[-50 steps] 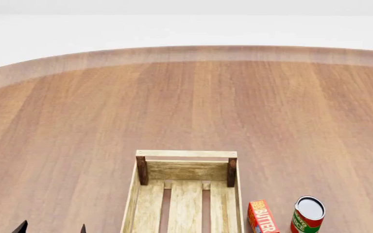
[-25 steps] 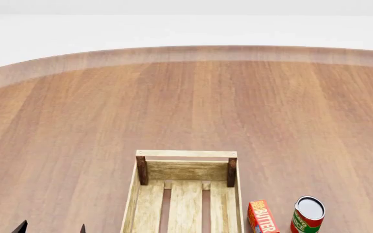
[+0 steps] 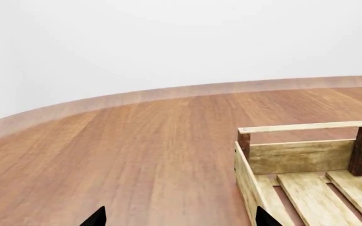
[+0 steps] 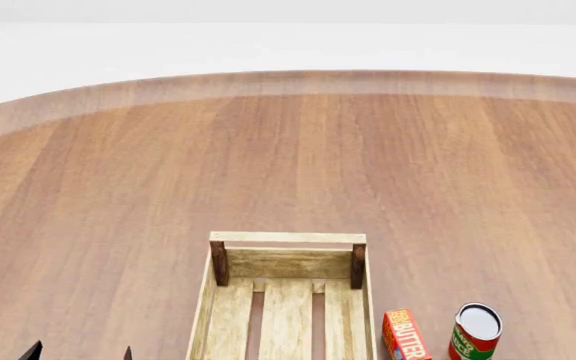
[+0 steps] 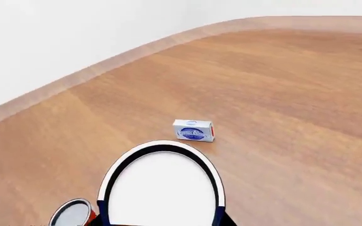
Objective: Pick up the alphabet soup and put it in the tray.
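The alphabet soup, a can with a pale lid and a dark blue wall, fills the near part of the right wrist view. My right gripper is shut on it, a dark finger pressed against each side of the can. Whether the can rests on the table cannot be told. Neither the can nor this gripper shows in the head view. The tray is a light-wood slatted crate with brown corner posts at the bottom middle of the head view, seen also as the tray in the left wrist view. My left gripper hangs open left of the tray; the left gripper shows only its tips.
A red butter box and a red-and-green can stand just right of the tray. That can's rim sits beside the held soup. A small white-and-blue box lies farther out on the round wooden table.
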